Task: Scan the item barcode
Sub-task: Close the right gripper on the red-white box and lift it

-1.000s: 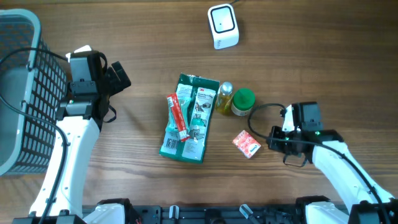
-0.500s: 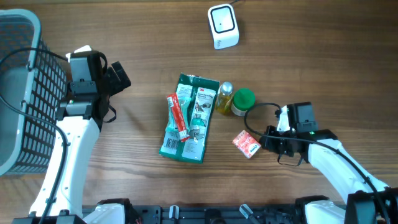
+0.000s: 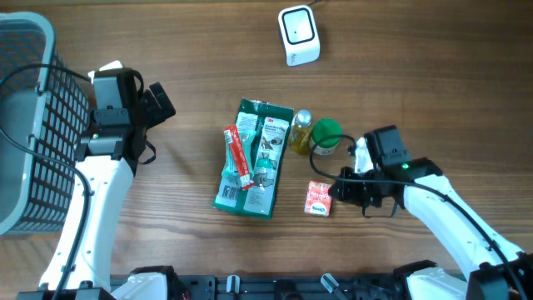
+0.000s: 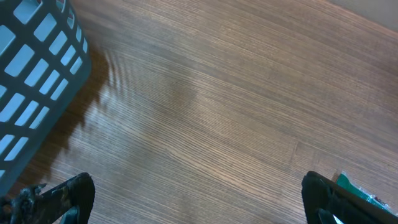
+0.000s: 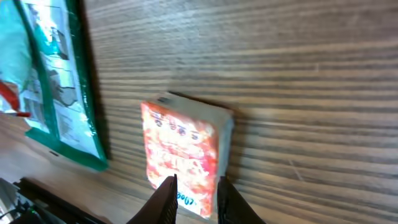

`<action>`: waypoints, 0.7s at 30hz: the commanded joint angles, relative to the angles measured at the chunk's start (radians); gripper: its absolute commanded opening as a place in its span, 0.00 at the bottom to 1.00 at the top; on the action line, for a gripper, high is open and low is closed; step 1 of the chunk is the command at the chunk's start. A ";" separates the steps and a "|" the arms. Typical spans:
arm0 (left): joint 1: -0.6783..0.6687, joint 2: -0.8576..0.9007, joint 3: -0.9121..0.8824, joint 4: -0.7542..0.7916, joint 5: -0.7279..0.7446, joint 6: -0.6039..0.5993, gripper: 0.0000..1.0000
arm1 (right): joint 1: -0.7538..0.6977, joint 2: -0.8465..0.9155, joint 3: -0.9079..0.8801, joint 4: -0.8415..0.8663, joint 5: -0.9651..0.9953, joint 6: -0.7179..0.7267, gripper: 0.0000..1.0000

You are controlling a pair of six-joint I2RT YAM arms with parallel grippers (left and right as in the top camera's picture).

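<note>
A small red-and-white packet (image 3: 318, 199) lies flat on the wooden table, right of the green package. My right gripper (image 3: 336, 190) sits at the packet's right end. In the right wrist view its fingertips (image 5: 165, 198) stand a narrow gap apart over the near end of the packet (image 5: 180, 152), which is wider than the gap, so the gripper (image 5: 196, 200) is open and holds nothing. The white barcode scanner (image 3: 298, 35) stands at the far edge of the table. My left gripper (image 3: 160, 103) hovers wide open and empty (image 4: 199, 202) over bare wood near the basket.
A green blister package (image 3: 254, 158) with a red tube on it lies mid-table, its edge also visible (image 5: 56, 87). A yellow bottle (image 3: 301, 131) and a green cap (image 3: 326, 133) sit just beyond my right gripper. A grey mesh basket (image 3: 25, 125) fills the left side (image 4: 31, 74).
My right gripper moved left to the packet; the packet slid left and turned square to the table edge. The jaws widened slightly. The left arm stayed still.
</note>
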 commanded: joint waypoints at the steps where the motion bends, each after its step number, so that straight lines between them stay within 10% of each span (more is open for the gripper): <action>1: 0.004 -0.004 0.009 0.002 -0.009 0.013 1.00 | 0.008 0.000 0.001 -0.007 -0.017 -0.026 0.24; 21: 0.004 -0.004 0.009 0.002 -0.009 0.013 1.00 | 0.115 0.002 -0.122 0.202 0.066 0.038 0.33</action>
